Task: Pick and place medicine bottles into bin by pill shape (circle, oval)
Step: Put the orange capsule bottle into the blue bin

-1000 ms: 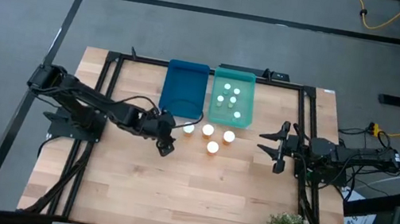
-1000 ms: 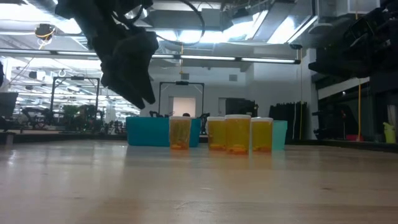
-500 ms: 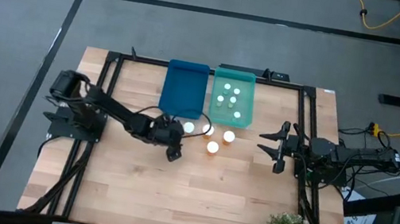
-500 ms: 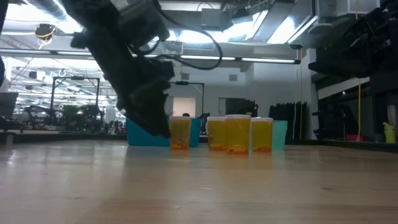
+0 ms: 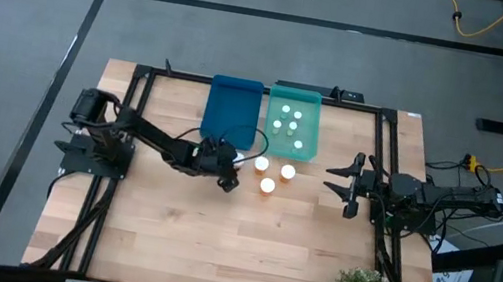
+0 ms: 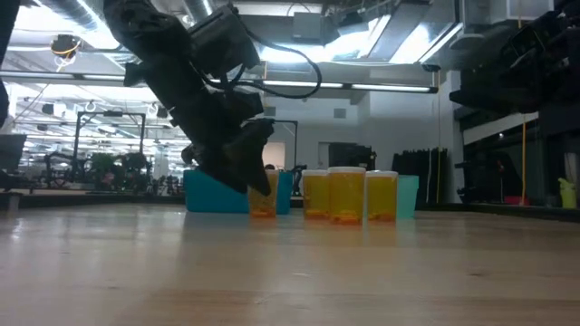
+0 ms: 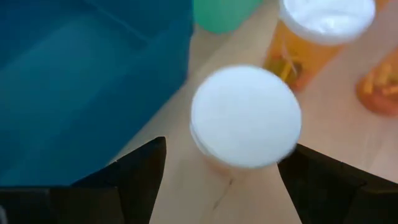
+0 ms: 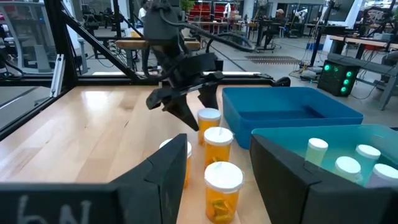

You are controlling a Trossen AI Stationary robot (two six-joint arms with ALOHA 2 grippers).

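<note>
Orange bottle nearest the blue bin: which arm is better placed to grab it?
Left. The left gripper is open and straddles that orange bottle beside the blue bin; the right gripper waits off by the table's right edge.

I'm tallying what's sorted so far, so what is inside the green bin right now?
The green bin holds five small white-capped bottles, counted from the high view. From the right wrist view its near wall covers the bottles' lower parts, so the pills inside cannot be seen.

left gripper: lowered from above onto the leftmost bottle, fingers spread either side of it
leftmost orange bottle: partly hidden behind the gripper, standing on the table
other orange bottles: three seen upright, clustered close, white-capped
blue bin: seen behind the bottles
</note>
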